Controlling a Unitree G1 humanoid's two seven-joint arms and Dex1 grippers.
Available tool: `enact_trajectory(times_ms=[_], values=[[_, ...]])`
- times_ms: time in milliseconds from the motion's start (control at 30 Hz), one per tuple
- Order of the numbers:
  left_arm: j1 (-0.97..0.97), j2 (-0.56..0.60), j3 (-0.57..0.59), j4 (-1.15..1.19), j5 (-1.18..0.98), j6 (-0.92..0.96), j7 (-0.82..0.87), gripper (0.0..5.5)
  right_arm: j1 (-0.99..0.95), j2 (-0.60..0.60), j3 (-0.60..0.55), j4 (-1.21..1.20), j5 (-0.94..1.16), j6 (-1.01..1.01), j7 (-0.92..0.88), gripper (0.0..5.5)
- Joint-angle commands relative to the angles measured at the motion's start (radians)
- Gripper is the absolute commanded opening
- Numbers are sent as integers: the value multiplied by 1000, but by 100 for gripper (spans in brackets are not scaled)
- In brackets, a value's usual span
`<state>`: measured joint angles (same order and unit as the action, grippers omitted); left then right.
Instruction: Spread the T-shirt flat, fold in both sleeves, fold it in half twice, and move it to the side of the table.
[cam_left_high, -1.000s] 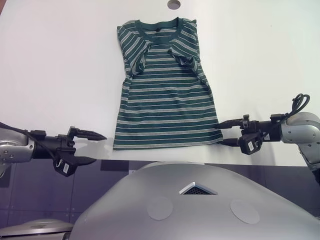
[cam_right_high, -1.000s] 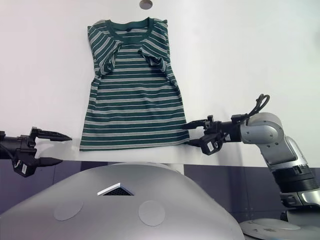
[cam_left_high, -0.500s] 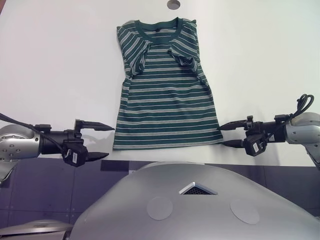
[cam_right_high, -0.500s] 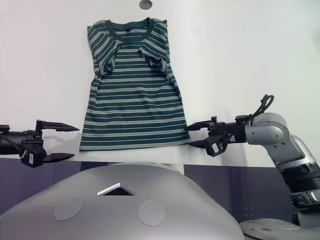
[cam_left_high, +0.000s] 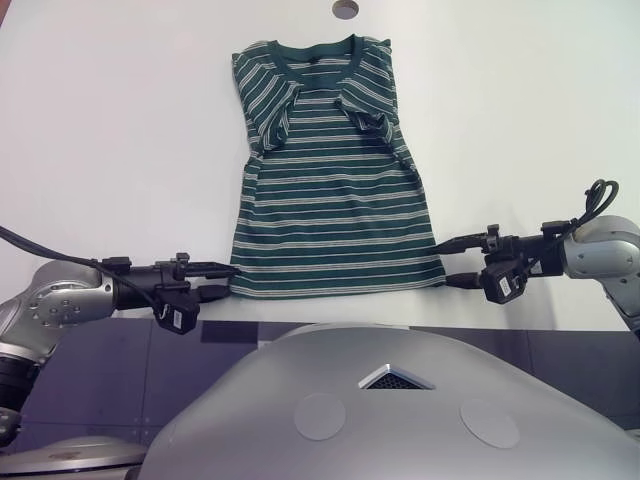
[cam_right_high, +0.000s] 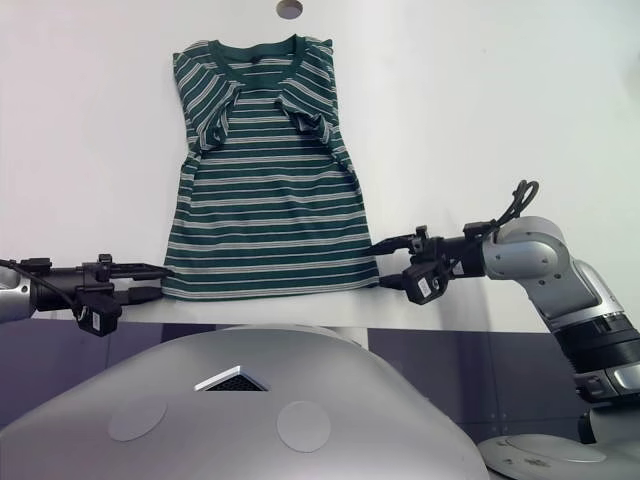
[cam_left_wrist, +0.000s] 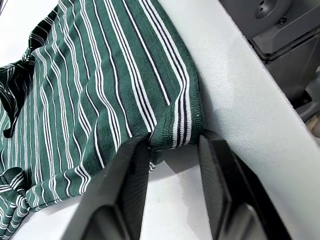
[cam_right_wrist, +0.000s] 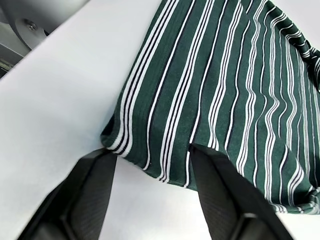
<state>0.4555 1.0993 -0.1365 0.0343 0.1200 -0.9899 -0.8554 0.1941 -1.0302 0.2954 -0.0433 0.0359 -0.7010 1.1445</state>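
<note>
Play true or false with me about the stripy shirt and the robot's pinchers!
The T-shirt is green with white stripes. True.
Its sleeves stick straight out sideways. False: both are folded in over the chest.
The left gripper is up at the collar. False: it is at a bottom hem corner.
The right gripper is open at the other bottom corner. True.

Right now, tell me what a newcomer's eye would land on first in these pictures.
First the green striped T-shirt, lying flat in the middle of the white table with both sleeves folded in. Then the left gripper and right gripper, one at each near hem corner, jaws open astride the hem.
</note>
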Motion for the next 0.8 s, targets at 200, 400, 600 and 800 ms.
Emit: enact_trajectory(times_ms=[200,400,600,800], values=[[-1,-4,-55,47,43,24,17,0,15,4,30,-3,4,87,13,132],[-19,17,-72,84,-10,51,8,0,51,2,36,-65,91,218,29,17],[178,371,126,-384,-983,867,-319,0,98,-146,-123,-273,625,750,135,2],[-339,204,98,-313,-1143,1239,-295,0,-361,-33,-165,-20,741,1047,169,2]])
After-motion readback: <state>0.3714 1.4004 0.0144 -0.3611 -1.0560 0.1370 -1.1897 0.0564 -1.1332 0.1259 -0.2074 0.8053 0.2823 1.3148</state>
